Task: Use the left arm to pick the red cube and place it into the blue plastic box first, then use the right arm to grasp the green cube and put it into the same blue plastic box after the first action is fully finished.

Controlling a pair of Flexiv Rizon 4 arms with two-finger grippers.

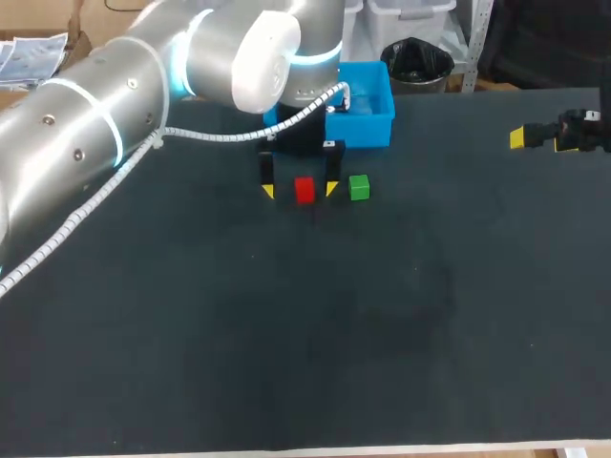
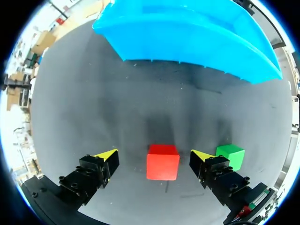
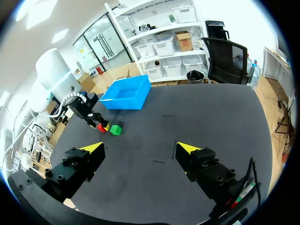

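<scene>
A dark, matte table (image 1: 286,334) fills the head view. The thick silver left arm (image 1: 95,124) comes in from the left corner and crosses towards the far middle of the table, with a white coiled cable (image 1: 239,134) strung along it.

The left gripper (image 1: 300,190) points down at the table with its jaws spread wide, one yellow-tipped finger on each side of the red cube (image 1: 305,190). In the left wrist view the red cube (image 2: 162,162) rests on the table between the fingers of that gripper (image 2: 154,154). Bare table shows on both sides of the cube, so neither finger touches it and nothing is grasped.

The green cube (image 1: 359,187) sits on the table just beside the outer face of one finger, near the red cube but apart from it. From the left wrist, the green cube (image 2: 230,156) is partly hidden behind that finger.

The blue plastic box (image 1: 372,129) stands on the table beyond the two cubes. Seen from the left wrist, it is ahead of the gripper with its near wall (image 2: 187,33) facing the fingers.

At the far right edge of the table, the right gripper (image 1: 544,139) hangs well apart from everything else. Its own wrist view shows the fingers of the right gripper (image 3: 140,148) wide apart over bare table, with nothing between them. The green cube (image 3: 116,130) and the blue box (image 3: 125,96) lie far ahead of it.
</scene>
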